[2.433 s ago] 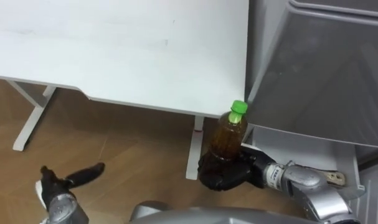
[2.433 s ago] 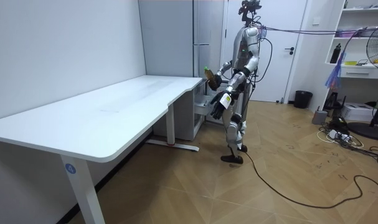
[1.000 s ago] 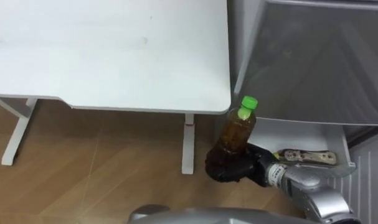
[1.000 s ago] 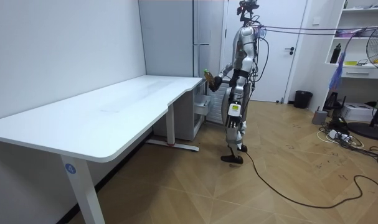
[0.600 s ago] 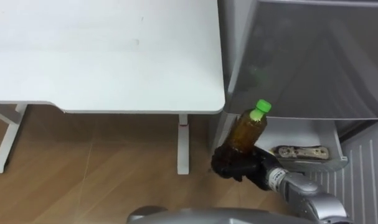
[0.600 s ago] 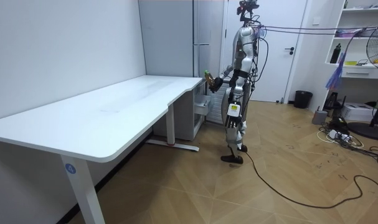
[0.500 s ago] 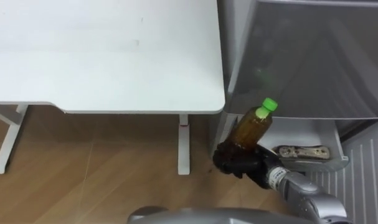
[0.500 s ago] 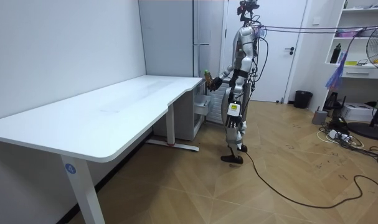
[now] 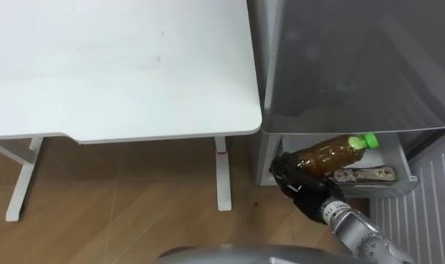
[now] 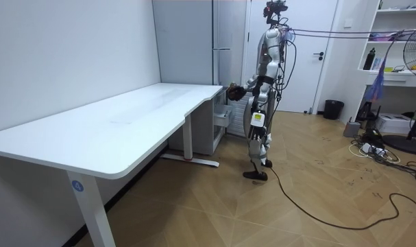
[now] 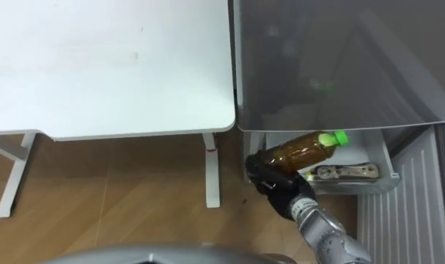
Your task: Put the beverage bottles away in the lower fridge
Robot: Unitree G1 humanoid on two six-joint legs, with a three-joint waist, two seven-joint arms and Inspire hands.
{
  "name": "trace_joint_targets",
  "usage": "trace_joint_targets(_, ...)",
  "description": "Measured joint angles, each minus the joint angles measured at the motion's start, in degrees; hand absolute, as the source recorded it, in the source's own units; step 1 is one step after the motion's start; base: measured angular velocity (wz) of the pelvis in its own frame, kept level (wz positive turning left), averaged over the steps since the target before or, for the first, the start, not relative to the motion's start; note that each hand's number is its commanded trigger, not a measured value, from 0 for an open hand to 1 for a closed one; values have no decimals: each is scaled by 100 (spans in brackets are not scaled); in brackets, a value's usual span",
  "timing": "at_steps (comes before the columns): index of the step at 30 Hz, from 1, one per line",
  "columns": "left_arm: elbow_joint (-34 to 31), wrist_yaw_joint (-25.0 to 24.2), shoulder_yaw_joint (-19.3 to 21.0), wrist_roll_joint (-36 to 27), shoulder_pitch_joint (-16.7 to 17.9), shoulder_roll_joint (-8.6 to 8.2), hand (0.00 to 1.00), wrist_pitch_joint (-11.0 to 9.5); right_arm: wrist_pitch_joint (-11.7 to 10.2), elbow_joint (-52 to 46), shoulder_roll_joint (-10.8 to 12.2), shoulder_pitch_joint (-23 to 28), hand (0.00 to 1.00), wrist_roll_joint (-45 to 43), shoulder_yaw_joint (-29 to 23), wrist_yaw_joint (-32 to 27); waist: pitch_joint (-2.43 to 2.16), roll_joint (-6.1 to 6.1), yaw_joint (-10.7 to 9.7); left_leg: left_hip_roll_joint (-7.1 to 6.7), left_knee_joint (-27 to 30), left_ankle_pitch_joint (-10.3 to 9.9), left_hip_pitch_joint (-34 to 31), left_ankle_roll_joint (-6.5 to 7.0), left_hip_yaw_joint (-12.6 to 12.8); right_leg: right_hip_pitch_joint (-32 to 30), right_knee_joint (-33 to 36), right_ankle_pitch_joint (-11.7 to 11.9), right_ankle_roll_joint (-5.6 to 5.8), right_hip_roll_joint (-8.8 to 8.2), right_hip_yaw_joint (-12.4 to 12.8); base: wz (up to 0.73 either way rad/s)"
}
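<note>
- As I look down from the head camera, the right robot hand (image 9: 299,180) is clenched round the base of the brown drink bottle (image 9: 328,152).
- The bottle lies almost level, its green cap (image 9: 369,140) pointing to the view's right.
- It is held over the open lower fridge drawer (image 9: 407,170), just above a flat packet (image 9: 365,174) lying inside.
- The white bench (image 9: 119,66) stands beside the grey fridge (image 9: 354,66).
- The left robot hand (image 10: 253,125) hangs at the robot's side; I cannot tell its state.

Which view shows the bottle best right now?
The left eye view: the bottle lies nearly sideways in the right hand, cap over the open drawer. The right eye view matches; the room view shows it from far off.
</note>
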Motion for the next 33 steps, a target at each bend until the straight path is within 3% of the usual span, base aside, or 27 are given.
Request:
trace_joint_targets(8, 4, -13, 0, -2, 35, 0, 0, 6, -90, 475, -3, 5, 100, 970, 4, -1, -2, -5, -3, -12, -20, 0, 9, 0, 9, 3, -68, 1, 2, 0, 18, 0)
trace_joint_targets(15, 5, -46, -2, -24, 43, 1, 0, -11, -336, 479, -7, 45, 100, 1871, 1, -1, -2, -4, 0, -7, -20, 0, 27, 0, 9, 10, -48, 2, 3, 4, 19, 0)
trace_joint_targets(33, -13, -193, -6, -18, 148, 19, 0, -34, -336, 978, -5, 12, 100, 2050, -92, 0, -11, -50, -4, -20, 13, 1, 20, 2, -26, 89, -82, -2, 8, -2, -32, 1)
